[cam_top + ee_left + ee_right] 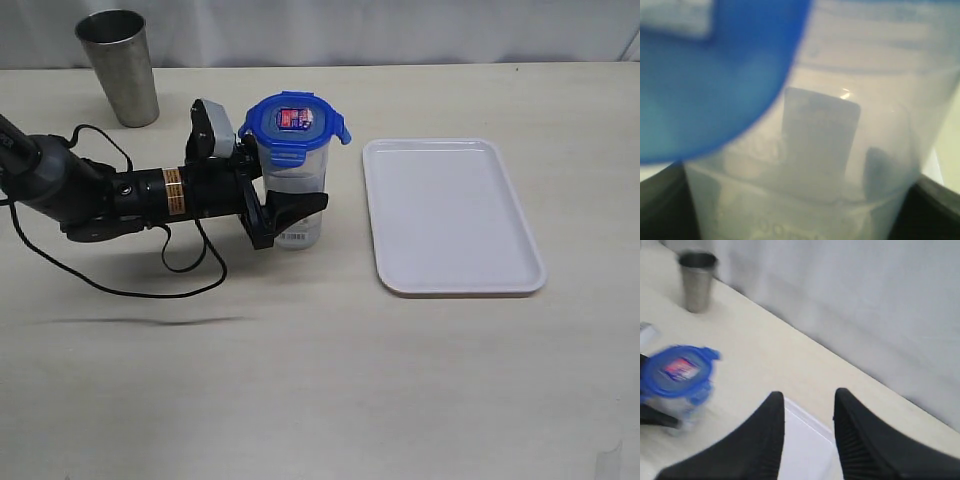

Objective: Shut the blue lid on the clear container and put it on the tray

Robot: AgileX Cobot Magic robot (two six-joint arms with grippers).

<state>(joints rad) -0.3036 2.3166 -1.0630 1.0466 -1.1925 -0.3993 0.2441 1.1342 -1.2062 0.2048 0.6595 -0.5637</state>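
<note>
Exterior cam is looking down from high across the table [300, 380], wall [400, 30] at 12 o'clock. Left wrist cam is sitting right against the clear container [820, 145]. Right wrist cam is hovering farther off, sharing blue lid [677, 371], steel cup [696, 282], tray [807, 445] with exterior.

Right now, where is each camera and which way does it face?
Exterior: high, looking down across the table to the back wall; left arm, jaws clasping the clear container.
Left wrist: tight against that container and the blue lid; jaws flank it.
Right wrist: near the tray, facing the steel cup; open, empty jaws in front.
Shared: all three show the lid.
</note>
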